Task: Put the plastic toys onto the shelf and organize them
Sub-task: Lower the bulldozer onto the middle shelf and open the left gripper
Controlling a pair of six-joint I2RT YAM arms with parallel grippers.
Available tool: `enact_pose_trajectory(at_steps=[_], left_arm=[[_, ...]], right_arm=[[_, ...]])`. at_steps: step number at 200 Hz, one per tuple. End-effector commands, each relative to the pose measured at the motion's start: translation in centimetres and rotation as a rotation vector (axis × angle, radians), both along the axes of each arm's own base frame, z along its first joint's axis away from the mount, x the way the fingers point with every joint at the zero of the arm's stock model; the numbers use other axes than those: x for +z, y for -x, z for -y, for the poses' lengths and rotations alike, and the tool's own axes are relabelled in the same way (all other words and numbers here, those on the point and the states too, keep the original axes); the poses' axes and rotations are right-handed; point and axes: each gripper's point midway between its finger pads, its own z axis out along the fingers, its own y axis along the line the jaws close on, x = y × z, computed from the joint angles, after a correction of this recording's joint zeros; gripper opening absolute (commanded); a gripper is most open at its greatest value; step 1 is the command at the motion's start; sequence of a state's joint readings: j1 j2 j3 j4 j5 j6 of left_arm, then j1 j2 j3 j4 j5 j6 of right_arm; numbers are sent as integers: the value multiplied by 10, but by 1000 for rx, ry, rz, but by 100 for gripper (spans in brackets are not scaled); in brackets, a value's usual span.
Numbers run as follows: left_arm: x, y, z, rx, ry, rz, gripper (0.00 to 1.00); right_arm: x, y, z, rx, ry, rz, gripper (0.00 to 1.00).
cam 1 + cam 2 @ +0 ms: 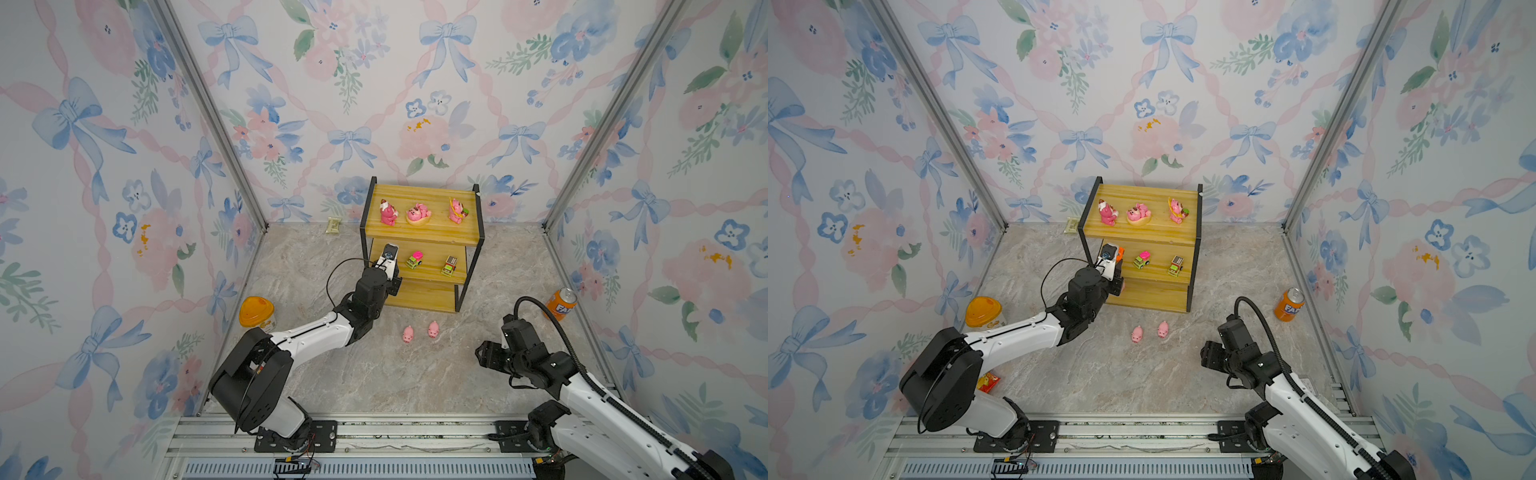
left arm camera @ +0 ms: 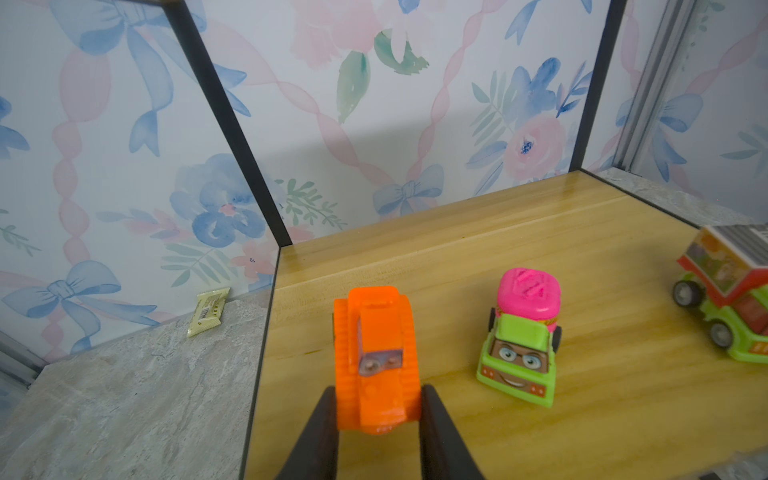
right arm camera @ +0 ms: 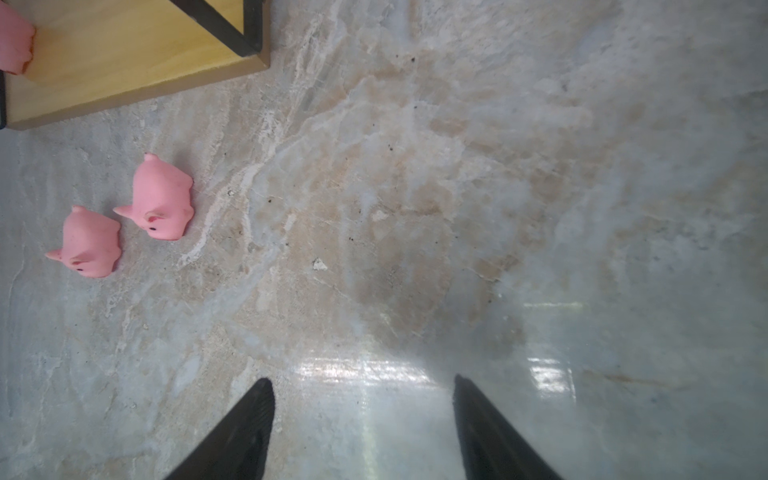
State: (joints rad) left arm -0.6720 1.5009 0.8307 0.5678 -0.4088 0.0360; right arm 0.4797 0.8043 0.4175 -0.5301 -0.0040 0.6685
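Note:
The shelf (image 1: 419,193) stands at the back of the floor. Three pink bear figurines (image 1: 419,214) sit on its top board. On the middle board are the pink-green car (image 2: 519,336), the brown-green car (image 2: 731,299) and the orange car (image 2: 374,357). My left gripper (image 2: 376,390) is opening at the near end of the orange car, whose wheels rest on the board. Two pale pink pigs (image 1: 408,333) (image 1: 433,329) lie on the floor in front of the shelf. Part of another pink toy (image 3: 14,41) shows on the lowest board. My right gripper (image 3: 363,386) hangs open and empty over bare floor, right of the pigs.
An orange-lidded tub (image 1: 256,311) stands by the left wall behind the left arm. An orange soda can (image 1: 562,302) stands by the right wall. A pale packet (image 1: 333,225) lies left of the shelf at the back wall, and a red-yellow wrapper (image 1: 988,382) under the left arm.

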Motion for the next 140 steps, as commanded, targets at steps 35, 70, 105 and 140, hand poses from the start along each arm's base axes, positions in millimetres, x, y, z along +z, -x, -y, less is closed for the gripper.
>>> enact_pose_trajectory(at_steps=[35, 70, 105, 140], left_arm=[[7, -12, -2, -48, 14, 15, 32], [5, -15, -3, -64, 11, 11, 33], [3, -16, 0, -88, 16, 4, 33], [1, -17, 1, -92, 25, -4, 36]], right_arm=[[4, -7, -3, 4, 1, 19, 70], [5, -9, -3, -3, 0, 16, 70], [5, -9, -3, -6, 4, 17, 70], [5, -8, -1, -7, 9, 16, 70]])
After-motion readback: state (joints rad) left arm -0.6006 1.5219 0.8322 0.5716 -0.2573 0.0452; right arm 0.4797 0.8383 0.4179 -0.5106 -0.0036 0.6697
